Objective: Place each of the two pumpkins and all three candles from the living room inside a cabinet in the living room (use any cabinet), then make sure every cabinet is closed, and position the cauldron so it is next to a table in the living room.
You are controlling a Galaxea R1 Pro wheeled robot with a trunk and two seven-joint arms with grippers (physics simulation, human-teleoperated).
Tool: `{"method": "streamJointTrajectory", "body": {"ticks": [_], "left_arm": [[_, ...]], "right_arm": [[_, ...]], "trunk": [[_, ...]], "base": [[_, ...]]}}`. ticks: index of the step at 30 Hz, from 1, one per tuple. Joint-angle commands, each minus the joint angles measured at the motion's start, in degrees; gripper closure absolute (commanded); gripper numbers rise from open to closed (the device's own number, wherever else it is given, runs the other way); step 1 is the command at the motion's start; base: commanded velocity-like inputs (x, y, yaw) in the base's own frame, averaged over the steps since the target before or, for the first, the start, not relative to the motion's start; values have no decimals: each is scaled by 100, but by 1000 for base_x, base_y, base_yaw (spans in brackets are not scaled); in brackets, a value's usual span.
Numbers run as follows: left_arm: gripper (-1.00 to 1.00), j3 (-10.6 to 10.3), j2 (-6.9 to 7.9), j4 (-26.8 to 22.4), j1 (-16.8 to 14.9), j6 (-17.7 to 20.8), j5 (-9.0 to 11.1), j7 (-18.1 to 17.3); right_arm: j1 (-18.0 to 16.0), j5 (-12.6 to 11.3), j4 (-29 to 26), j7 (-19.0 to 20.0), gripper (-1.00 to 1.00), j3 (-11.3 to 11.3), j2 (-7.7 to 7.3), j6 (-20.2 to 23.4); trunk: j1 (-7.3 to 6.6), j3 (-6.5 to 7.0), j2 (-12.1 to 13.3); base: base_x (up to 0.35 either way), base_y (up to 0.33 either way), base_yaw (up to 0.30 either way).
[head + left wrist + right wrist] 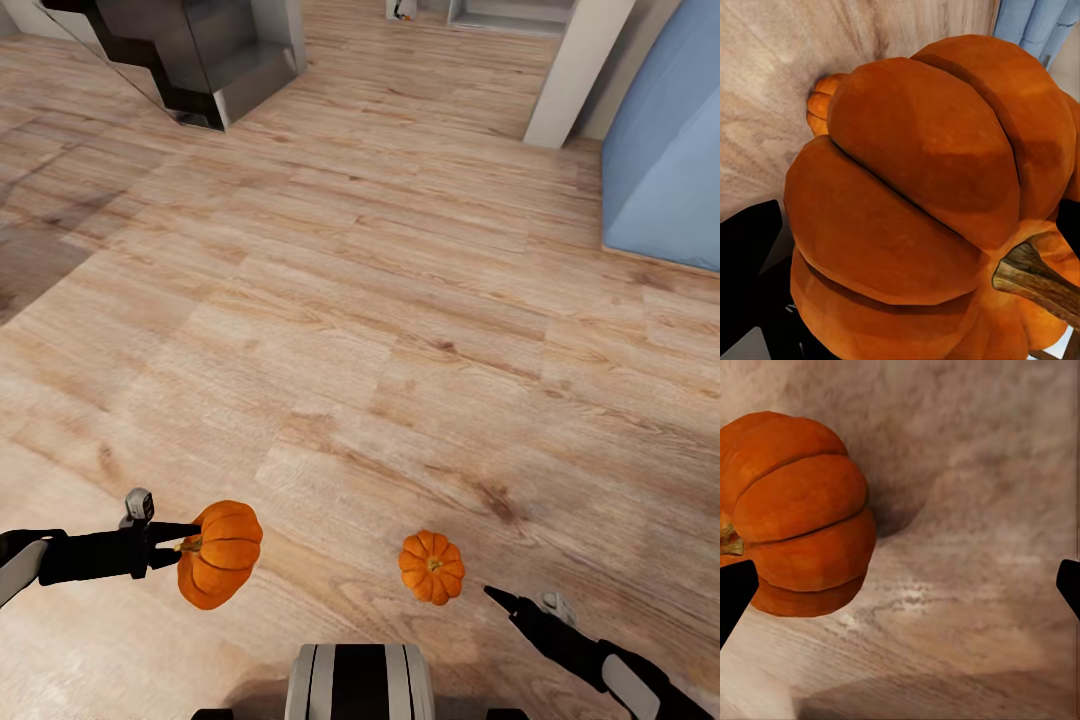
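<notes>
1. One pumpkin (219,554) is grasped by the left tool (172,547), with its stem turned toward the tool, and it is carried above the wood floor (380,330).
2. The second pumpkin (432,567) is lying on the floor at the near right, just beyond the tip of the right tool (500,598).
3. The right tool is released; in the right wrist view its fingers (733,600) are spread wide, and the second pumpkin is seen off to one side, not between them.
4. If the right tool is closed from here, the second pumpkin could be missed or pushed away, because it is round and off-centre.
5. The held pumpkin may slip if the base is moved quickly.
</notes>
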Motion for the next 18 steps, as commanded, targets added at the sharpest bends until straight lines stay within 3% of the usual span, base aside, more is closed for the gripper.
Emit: {"method": "streamJointTrajectory", "body": {"ticks": [1,7,18], "left_arm": [[100,-21,6,1,-8,30,32,-12],[100,-21,6,-2,-8,30,32,-12],[100,-27,6,-11,-8,30,32,-12]], "right_arm": [[-4,22,-4,6,-100,25,-9,39],[-11,509,-5,137,-100,12,15,43],[-50,659,-32,183,-100,18,49,43]], "trunk": [[2,-25,-3],[17,-158,-11],[17,-158,-11]], "base": [[0,0,0],[0,0,0],[0,0,0]]}}
